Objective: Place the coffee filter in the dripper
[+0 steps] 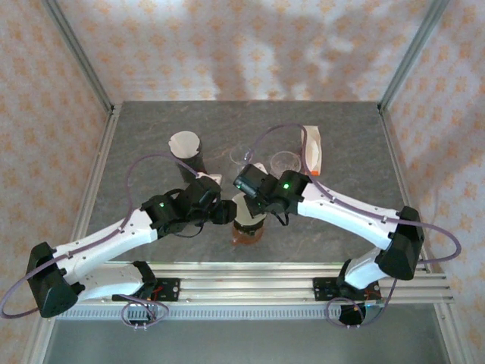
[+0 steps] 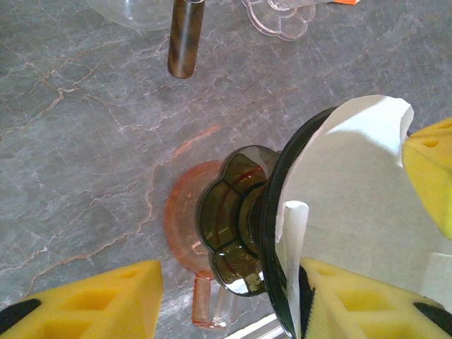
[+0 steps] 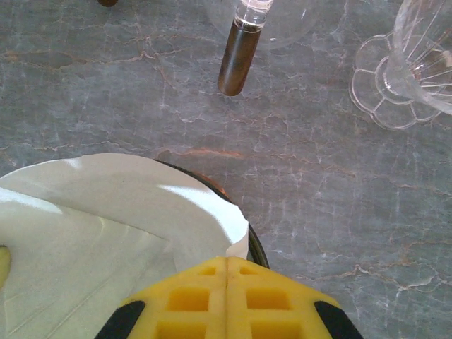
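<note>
A fixed camera looks down from high above the near edge onto the whole grey table (image 1: 151, 136). Both wrist cameras hang close over the near centre, tilted toward the far side, and share the filter (image 2: 346, 183), the dark dripper (image 2: 236, 233) and a brown-handled glass (image 2: 185, 39).

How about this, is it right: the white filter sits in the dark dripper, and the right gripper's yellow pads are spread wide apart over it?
Not quite: the right wrist view shows the right gripper with its yellow pads pressed together, not spread. The white filter does sit in the dark dripper.
</note>
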`<state>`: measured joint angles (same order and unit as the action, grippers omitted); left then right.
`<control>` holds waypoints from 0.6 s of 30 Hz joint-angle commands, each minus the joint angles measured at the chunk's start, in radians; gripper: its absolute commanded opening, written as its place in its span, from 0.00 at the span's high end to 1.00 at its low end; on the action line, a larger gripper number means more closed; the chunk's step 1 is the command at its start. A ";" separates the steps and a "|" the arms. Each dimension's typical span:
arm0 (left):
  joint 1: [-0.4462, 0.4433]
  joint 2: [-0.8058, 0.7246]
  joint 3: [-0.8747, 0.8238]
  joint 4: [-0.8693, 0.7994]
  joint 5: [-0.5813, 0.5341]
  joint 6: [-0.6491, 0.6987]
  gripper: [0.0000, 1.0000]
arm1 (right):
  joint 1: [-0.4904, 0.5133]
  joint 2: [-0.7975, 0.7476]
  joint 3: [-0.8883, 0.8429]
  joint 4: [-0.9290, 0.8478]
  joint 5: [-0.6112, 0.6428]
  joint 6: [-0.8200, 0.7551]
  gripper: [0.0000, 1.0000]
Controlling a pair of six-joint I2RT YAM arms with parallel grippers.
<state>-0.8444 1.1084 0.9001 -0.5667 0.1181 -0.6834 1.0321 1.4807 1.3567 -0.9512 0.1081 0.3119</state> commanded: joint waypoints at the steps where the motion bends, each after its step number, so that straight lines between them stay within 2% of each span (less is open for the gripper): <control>1: -0.005 -0.032 -0.016 0.022 -0.030 -0.014 0.45 | 0.009 0.009 0.035 -0.040 0.064 -0.011 1.00; 5: -0.005 -0.055 -0.027 0.041 -0.034 -0.021 0.41 | 0.014 0.006 0.037 -0.040 0.067 -0.009 1.00; 9: -0.001 -0.043 -0.021 0.025 -0.042 -0.019 0.53 | 0.015 0.007 0.035 -0.036 0.066 -0.004 1.00; 12: 0.002 -0.042 -0.031 0.029 -0.039 -0.022 0.54 | 0.017 0.006 0.032 -0.032 0.060 -0.002 1.00; 14: 0.002 -0.041 -0.033 0.024 -0.041 -0.024 0.60 | 0.017 0.006 0.030 -0.031 0.061 0.000 1.00; 18: 0.002 -0.041 -0.036 0.022 -0.036 -0.022 0.60 | 0.017 0.005 0.024 -0.028 0.060 0.004 1.00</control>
<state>-0.8444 1.0691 0.8738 -0.5488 0.1104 -0.7059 1.0428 1.4822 1.3636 -0.9611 0.1326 0.3126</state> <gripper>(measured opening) 0.397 0.046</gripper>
